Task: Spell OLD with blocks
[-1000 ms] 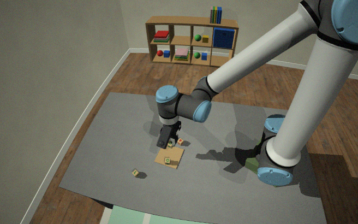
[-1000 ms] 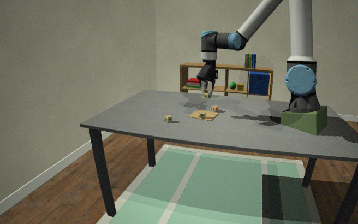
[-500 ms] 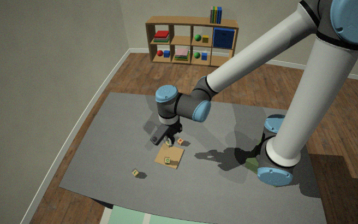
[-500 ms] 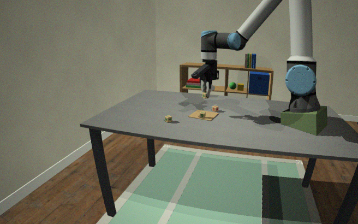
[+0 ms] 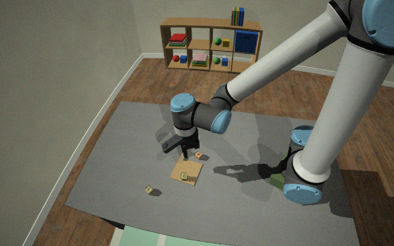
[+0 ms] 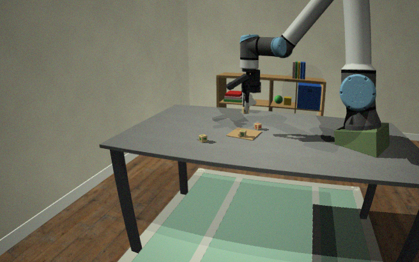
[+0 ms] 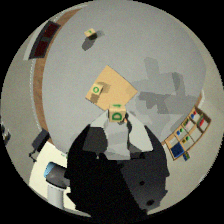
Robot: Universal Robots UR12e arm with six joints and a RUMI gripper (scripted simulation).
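My gripper (image 5: 185, 156) is shut on the D block (image 7: 116, 114) and holds it in the air above the far edge of the tan mat (image 5: 186, 171); the block also shows under the fingers in the exterior view (image 6: 244, 110). The O block (image 5: 184, 175) sits on the mat near its front edge; it also shows in the wrist view (image 7: 95, 90). A block with a red letter (image 5: 198, 155) lies on the grey table just right of the mat's far corner. The L block (image 5: 148, 189) lies on the table to the front left of the mat.
The arm's base stands on a green box (image 6: 361, 138) at the table's right side. A wooden shelf (image 5: 211, 45) with toys stands against the back wall, away from the table. The table's front edge runs close to the L block.
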